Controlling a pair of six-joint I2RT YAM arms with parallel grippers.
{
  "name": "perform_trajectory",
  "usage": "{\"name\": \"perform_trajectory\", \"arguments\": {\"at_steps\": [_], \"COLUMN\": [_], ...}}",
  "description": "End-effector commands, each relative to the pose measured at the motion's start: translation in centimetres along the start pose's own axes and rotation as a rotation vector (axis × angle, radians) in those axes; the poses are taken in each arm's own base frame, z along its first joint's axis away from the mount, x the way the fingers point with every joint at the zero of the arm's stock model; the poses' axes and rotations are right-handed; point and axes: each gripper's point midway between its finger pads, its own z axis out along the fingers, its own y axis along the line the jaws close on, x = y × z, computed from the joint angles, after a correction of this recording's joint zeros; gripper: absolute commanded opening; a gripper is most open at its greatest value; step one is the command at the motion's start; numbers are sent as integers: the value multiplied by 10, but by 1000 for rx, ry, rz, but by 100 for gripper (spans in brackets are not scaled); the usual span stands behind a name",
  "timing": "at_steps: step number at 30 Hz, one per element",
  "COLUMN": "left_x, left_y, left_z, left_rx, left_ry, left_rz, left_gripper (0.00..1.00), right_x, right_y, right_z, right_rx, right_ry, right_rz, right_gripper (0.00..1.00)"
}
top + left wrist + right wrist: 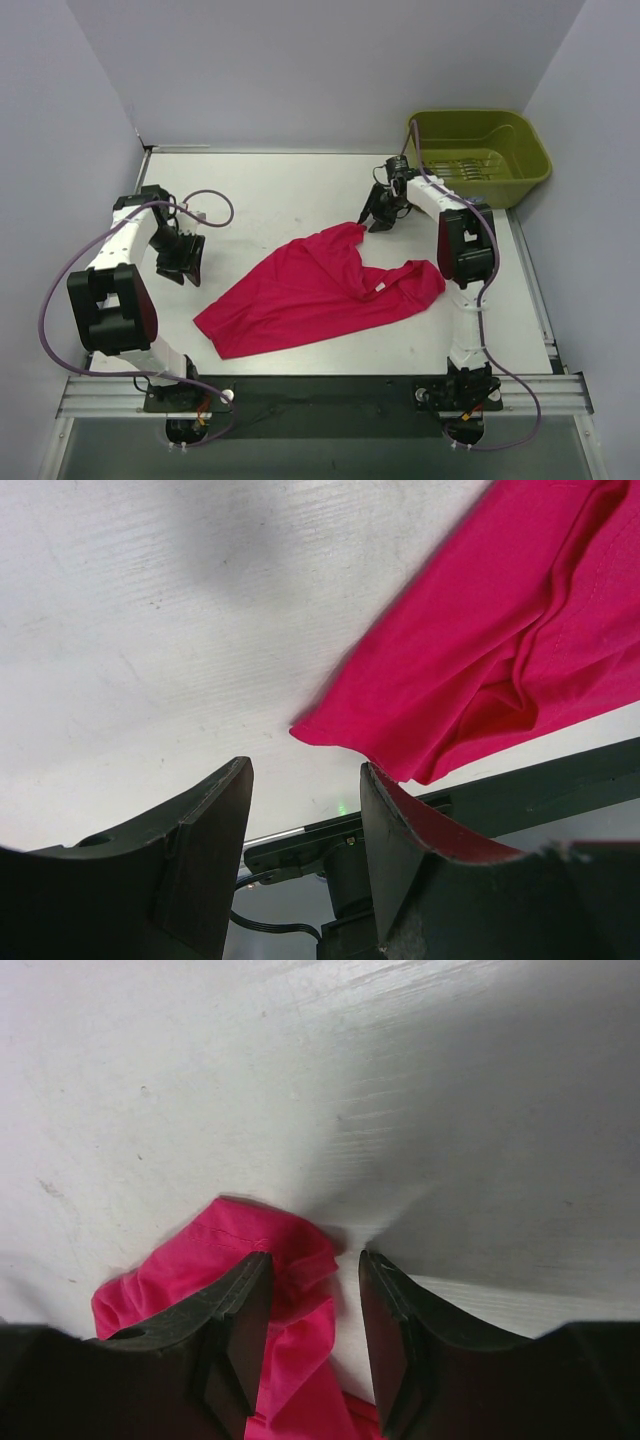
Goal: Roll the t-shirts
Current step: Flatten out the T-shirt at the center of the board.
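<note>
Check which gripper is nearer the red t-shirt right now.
Right. The right gripper is at the t-shirt's far tip, straddling the fabric there. The left gripper hangs off the shirt's left side, clear of the cloth.

Bright, even light throughout. Soft grey shadow falls right of the magenta-red fabric t-shirt (pixel 250 1228) in the right wrist view.

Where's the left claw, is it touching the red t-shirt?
Apart. The top view shows bare table between the left claw and the t-shirt.
</note>
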Motion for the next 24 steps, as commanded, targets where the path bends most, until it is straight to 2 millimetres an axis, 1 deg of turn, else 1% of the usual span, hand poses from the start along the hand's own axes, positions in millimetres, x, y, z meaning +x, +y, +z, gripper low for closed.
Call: {"name": "perform_trajectory", "arguments": {"at_steps": [1,4,7,12,15,17,21,23,24], "left_x": [-8,-8,-8,-6,-5,-5,-4,-4,-4], "left_y": [1,1,1,1,2,2,3,4,4], "left_z": [-4,-5,-5,-4,-4,-3,-3,-3,-3], "left_rx": [-9,-11,-12,-15,-17,-18,-22,-25,-24], "left_ry": [-20,-23,-22,-19,-16,-13,-10,-9,-8], "left_rz": [3,4,4,2,1,4,2,5,5], "left_gripper": [58,58,58,57,58,58,58,58,58], "right_x": [30,33,31,21,14,10,3,-3,-11], "right_y": [5,5,2,-5,-7,-8,-12,-7,-2], "right_z": [16,18,21,22,24,26,31,33,32], "right_rx": [-14,-9,9,33,32,36,45,26,8], "right_ry": [105,109,100,70,55,45,25,7,-14], "right_rz": [50,44,42,74,76,67,47,17,-1], "right_gripper": [40,38,35,40,39,36,28,26,23]}}
